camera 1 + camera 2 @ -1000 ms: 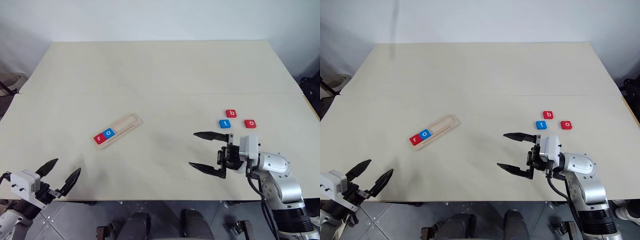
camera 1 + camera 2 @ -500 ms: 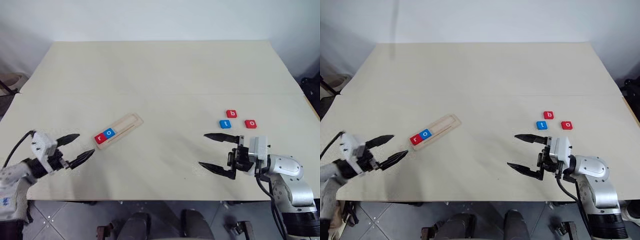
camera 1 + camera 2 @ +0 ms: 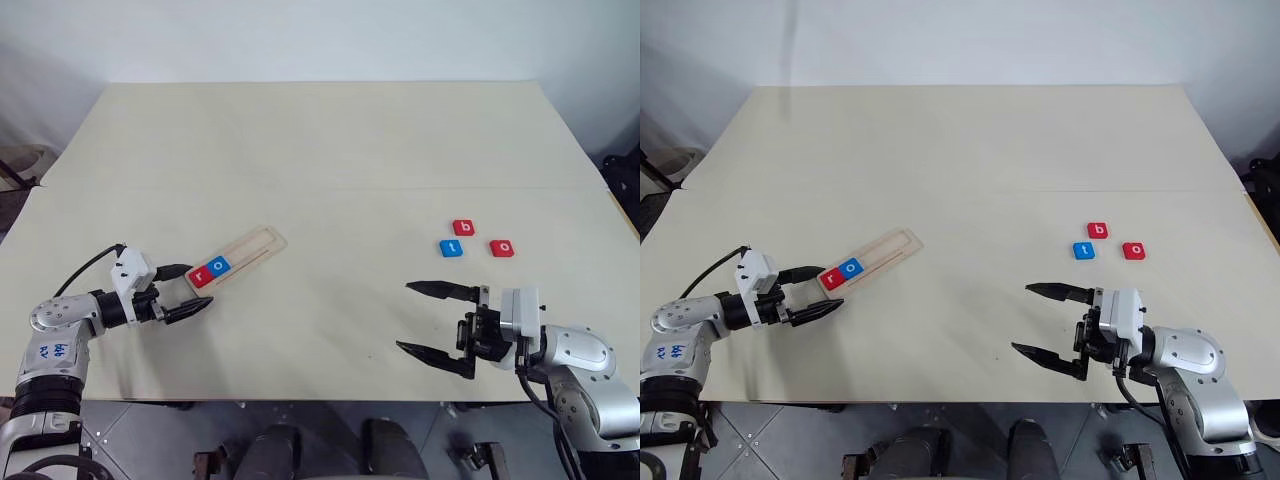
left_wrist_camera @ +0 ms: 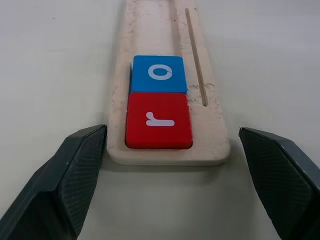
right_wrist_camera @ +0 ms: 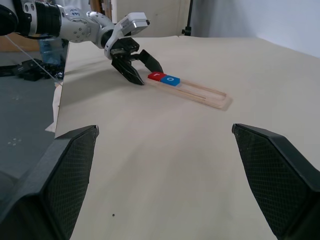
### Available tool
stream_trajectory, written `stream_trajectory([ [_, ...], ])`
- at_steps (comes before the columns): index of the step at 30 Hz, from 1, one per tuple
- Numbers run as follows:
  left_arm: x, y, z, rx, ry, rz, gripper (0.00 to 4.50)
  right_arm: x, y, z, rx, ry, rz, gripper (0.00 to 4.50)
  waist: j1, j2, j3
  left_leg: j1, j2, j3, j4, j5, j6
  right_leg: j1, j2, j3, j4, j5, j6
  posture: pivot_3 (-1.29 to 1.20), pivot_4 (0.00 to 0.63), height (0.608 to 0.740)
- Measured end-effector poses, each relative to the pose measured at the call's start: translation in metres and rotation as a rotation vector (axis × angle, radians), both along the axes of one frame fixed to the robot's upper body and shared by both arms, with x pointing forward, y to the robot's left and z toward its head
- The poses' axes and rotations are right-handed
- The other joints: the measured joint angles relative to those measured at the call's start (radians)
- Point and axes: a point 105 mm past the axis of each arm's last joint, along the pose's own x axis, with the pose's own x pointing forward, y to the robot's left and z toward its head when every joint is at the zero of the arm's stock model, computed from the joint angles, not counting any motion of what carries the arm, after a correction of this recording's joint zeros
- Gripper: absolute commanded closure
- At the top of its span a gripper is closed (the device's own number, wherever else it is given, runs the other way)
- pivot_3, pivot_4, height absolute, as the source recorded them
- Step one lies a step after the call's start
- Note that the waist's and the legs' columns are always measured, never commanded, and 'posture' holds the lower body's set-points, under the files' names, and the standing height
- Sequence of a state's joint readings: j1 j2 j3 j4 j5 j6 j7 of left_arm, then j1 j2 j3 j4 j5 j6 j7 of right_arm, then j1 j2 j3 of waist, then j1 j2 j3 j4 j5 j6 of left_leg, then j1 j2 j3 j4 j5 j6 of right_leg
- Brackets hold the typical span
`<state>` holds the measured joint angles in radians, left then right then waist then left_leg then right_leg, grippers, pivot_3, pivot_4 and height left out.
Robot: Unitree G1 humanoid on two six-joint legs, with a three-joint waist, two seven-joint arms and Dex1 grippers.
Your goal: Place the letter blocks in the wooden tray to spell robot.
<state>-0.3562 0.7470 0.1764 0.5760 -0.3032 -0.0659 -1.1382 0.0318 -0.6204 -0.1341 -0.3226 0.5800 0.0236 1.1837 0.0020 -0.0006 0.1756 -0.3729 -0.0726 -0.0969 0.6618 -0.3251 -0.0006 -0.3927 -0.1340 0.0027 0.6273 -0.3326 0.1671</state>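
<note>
I am holding my left gripper [image 3: 178, 291] wide open at the near end of the tray [image 4: 150, 30], one finger [image 4: 65, 175] just beside each long edge, gripping nothing. My right gripper [image 3: 437, 319] is also gaping wide and empty, hovering over bare table [image 3: 320, 140].

The risk I am seeing: if I am closing these fingers carelessly, one pad may be reaching the tray before the other and skewing or sliding it, which could be jolting the two seated blocks out of their slot. Pressing down on the end could also be tipping the far end up. And if the tray is shifting while my right arm is working, the next block may be missing the slot.

The tray is holding two blocks, straight ahead between my left fingers: the red r [image 4: 159, 120] nearest me and the blue o [image 4: 159, 73] touching it just beyond. The rest of the slot is lying bare.

The b [image 3: 462, 227], t [image 3: 451, 248] and second o [image 3: 501, 247] are waiting loose on the table, beyond my right gripper and well apart from the tray.
</note>
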Motion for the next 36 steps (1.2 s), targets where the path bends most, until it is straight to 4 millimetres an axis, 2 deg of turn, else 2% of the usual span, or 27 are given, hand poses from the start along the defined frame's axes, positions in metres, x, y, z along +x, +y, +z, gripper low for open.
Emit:
stream_trajectory([
  [4, 0.005, -0.002, 0.000, -0.005, -0.011, -0.001, 0.00, 0.000, 0.000, 0.000, 0.002, -0.002, -0.008, 0.02, 0.000, 0.000, 0.000, 0.000, 0.000, 0.000, 0.000, 0.000, 0.000, 0.000, 0.000, 0.000, 0.000, 0.000, 0.000, 0.00, 0.150, 0.740],
  [7, 0.007, -0.006, 0.000, -0.018, -0.011, -0.014, 0.55, 0.001, 0.000, 0.001, 0.003, -0.006, -0.011, 0.00, 0.000, 0.000, 0.000, 0.000, 0.000, 0.000, 0.000, 0.000, 0.000, 0.000, 0.000, 0.000, 0.001, 0.000, 0.000, 0.00, 0.150, 0.740],
  [9, 0.007, -0.007, 0.000, -0.018, -0.007, -0.028, 1.08, 0.001, 0.000, 0.002, 0.003, -0.007, -0.014, 0.00, -0.001, 0.000, 0.000, 0.000, 0.000, 0.000, 0.000, 0.000, 0.000, 0.000, 0.000, 0.000, 0.001, 0.000, 0.000, 0.00, 0.150, 0.740],
  [17, 0.004, -0.015, -0.001, -0.025, -0.016, -0.077, 1.10, 0.001, -0.003, 0.001, -0.008, 0.001, -0.026, 0.00, 0.001, 0.000, 0.000, 0.000, 0.000, 0.000, 0.000, 0.000, 0.000, 0.000, 0.000, 0.000, 0.001, 0.000, 0.000, 0.00, 0.150, 0.740],
  [20, 0.003, -0.036, -0.001, -0.023, -0.032, -0.166, 1.10, 0.001, -0.009, -0.002, -0.014, 0.013, -0.061, 0.00, 0.008, 0.000, 0.000, 0.000, -0.001, 0.000, 0.001, 0.000, 0.000, 0.000, 0.000, 0.000, 0.001, 0.000, 0.000, 0.00, 0.150, 0.740],
  [23, -0.001, -0.078, 0.004, 0.009, -0.071, -0.357, 1.10, -0.003, -0.024, -0.007, -0.035, 0.037, -0.126, 0.00, 0.021, 0.000, 0.000, -0.001, -0.001, 0.000, 0.002, 0.000, 0.000, 0.001, 0.000, 0.000, 0.000, 0.000, 0.000, 0.00, 0.150, 0.740],
  [25, 0.000, -0.092, 0.007, 0.026, -0.084, -0.413, 1.10, -0.006, -0.029, -0.010, -0.041, 0.052, -0.147, 0.00, 0.021, 0.000, 0.000, -0.001, -0.001, 0.000, 0.002, 0.000, 0.000, 0.000, 0.000, 0.000, 0.000, 0.000, 0.000, 0.00, 0.150, 0.740],
  [26, 0.004, -0.109, 0.010, 0.043, -0.099, -0.472, 1.10, -0.012, -0.037, -0.017, -0.053, 0.082, -0.183, 0.00, 0.028, 0.000, 0.000, -0.001, -0.001, -0.001, 0.002, 0.000, 0.000, 0.001, 0.000, -0.001, 0.000, 0.000, 0.001, 0.00, 0.150, 0.740],
  [30, 0.007, -0.152, 0.013, 0.069, -0.121, -0.618, 1.10, -0.029, -0.055, -0.026, -0.086, 0.124, -0.267, 0.00, 0.024, 0.000, 0.000, -0.001, -0.001, 0.001, 0.002, 0.000, 0.001, 0.001, 0.001, 0.000, 0.000, 0.001, 0.001, 0.00, 0.150, 0.740],
  [34, 0.010, -0.174, 0.008, 0.093, -0.109, -0.705, 1.10, -0.047, -0.066, -0.030, -0.116, 0.158, -0.331, 0.00, 0.017, -0.001, 0.000, -0.001, -0.002, 0.004, 0.001, 0.000, 0.001, 0.001, 0.003, 0.000, 0.000, 0.001, 0.001, 0.00, 0.150, 0.740],
  [36, 0.012, -0.175, 0.003, 0.110, -0.094, -0.719, 1.10, -0.054, -0.068, -0.030, -0.120, 0.165, -0.359, 0.00, 0.011, -0.002, 0.000, 0.000, -0.002, 0.005, 0.001, 0.000, 0.001, 0.001, 0.003, 0.001, 0.000, 0.001, 0.001, 0.00, 0.150, 0.740],
])
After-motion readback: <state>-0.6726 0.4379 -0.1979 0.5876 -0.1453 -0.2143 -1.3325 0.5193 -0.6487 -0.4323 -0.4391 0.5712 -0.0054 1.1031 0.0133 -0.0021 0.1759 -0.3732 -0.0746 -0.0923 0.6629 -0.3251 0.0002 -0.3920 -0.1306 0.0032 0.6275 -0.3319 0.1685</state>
